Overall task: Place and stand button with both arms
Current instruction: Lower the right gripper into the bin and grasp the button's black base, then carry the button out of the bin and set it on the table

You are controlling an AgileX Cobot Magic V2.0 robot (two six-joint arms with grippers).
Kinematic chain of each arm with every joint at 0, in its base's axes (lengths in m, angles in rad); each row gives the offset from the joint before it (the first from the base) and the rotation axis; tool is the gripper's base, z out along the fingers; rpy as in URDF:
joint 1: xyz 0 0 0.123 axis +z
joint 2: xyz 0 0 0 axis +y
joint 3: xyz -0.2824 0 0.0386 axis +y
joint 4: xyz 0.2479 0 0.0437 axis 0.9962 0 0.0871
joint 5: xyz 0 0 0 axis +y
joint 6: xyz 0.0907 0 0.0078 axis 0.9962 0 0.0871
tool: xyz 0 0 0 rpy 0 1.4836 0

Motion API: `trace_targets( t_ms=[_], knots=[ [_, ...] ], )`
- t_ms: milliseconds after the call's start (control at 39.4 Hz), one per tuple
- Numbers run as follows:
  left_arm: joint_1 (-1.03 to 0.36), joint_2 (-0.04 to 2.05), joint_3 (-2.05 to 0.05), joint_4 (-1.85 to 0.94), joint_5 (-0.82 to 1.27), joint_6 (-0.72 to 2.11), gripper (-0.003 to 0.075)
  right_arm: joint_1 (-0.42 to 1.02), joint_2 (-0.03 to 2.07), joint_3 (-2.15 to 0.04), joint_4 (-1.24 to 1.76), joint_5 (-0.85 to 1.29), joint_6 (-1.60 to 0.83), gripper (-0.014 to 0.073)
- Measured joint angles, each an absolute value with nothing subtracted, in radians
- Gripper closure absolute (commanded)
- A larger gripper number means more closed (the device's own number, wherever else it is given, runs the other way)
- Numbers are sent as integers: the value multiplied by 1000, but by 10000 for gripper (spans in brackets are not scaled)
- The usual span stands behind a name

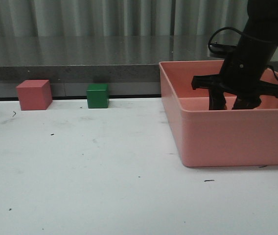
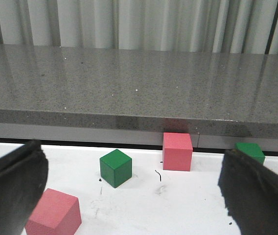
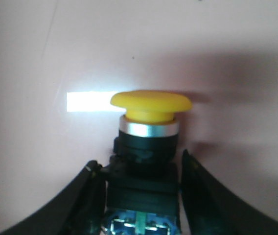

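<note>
Progress looks early: the right claw point(image 1: 230, 104) is down inside the salmon-pink plastic bin point(image 1: 217, 139), its fingers point(image 3: 87, 196) closed on the dark blocky base of the yellow-capped push button point(image 3: 149, 137). Button is gripped but not yet lifted out, by my reading. Left claw point(image 2: 129, 196) hangs wide open and empty over the white counter point(image 1: 90, 166), near red and green cubes. Placing and standing remain.

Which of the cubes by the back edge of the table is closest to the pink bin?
The green cube. It sits between the red cube and the pink bin, so the red one is farther left.
</note>
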State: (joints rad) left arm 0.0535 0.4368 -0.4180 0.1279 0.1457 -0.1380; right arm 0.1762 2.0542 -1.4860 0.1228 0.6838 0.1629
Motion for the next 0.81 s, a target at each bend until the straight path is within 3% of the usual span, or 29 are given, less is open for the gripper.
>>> trace_targets(
  t_ms=[254,508,813],
  knots=[
    [54,437,-418,128,146,-138,41,176,1997,-1488,123,701,163,367],
    [54,437,-418,128,146,-138,41,199,1767,-1488,123,701,163,367],
    [54,437,-418,128,146,-138,41,437,1672,-1599,123,753,163,368]
  ],
)
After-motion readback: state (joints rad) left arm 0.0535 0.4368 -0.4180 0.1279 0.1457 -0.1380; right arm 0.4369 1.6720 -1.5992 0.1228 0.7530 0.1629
